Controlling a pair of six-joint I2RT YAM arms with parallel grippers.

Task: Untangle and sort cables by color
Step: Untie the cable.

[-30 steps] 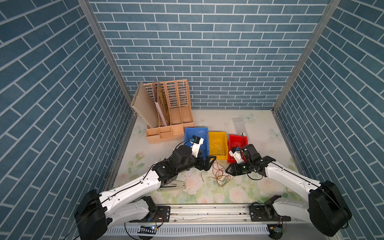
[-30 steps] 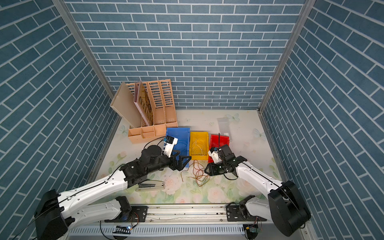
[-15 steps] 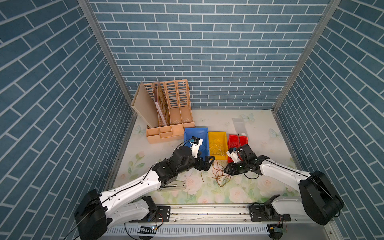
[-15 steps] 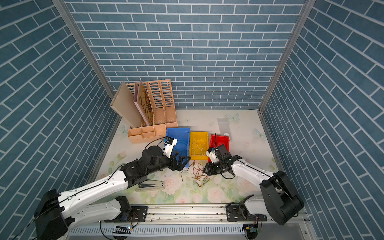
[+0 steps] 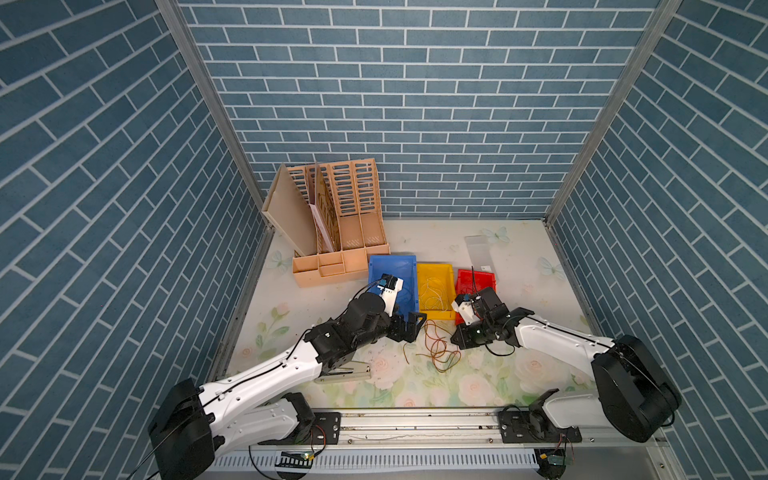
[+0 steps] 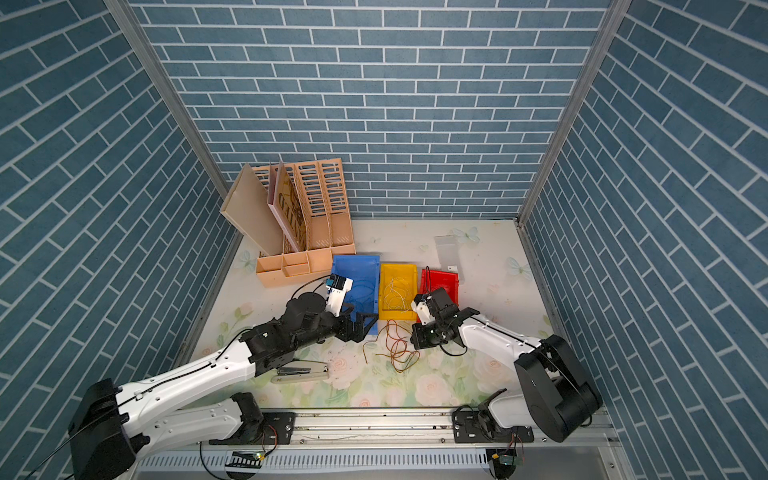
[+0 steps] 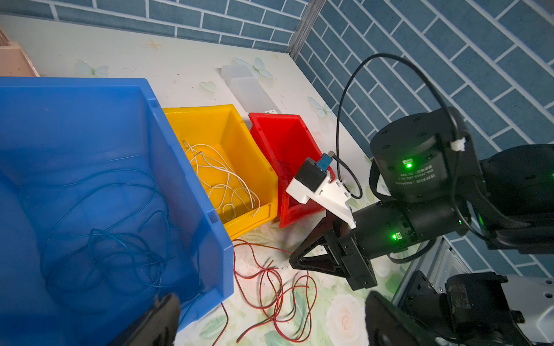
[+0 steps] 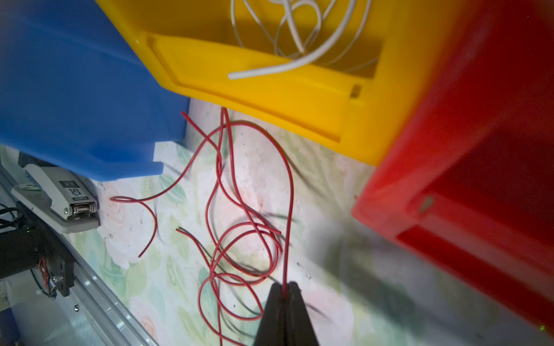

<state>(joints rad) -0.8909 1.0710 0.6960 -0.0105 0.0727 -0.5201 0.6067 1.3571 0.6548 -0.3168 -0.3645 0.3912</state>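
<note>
Loose red cables (image 5: 436, 351) (image 6: 397, 347) lie tangled on the flowered table in front of three bins. My right gripper (image 8: 284, 292) is shut on one strand of the red cables (image 8: 239, 236), low over the table at the tangle's right edge (image 5: 455, 338). My left gripper (image 5: 411, 328) hangs open by the blue bin's front corner, left of the tangle; nothing sits between its fingers (image 7: 163, 317). Blue cables (image 7: 120, 242) lie in the blue bin (image 5: 390, 259). Whitish cables (image 7: 227, 175) lie in the yellow bin (image 5: 434, 266). The red bin (image 5: 478, 276) stands rightmost.
A grey stapler (image 5: 345, 372) lies under my left forearm. A peach file organizer (image 5: 336, 232) stands at the back left. A translucent box (image 5: 478, 251) lies behind the red bin. A metal rail (image 5: 415, 419) runs along the front edge.
My right gripper has closed on a red cable strand and shifted slightly left toward the tangle. The left arm has barely moved and stays open.
</note>
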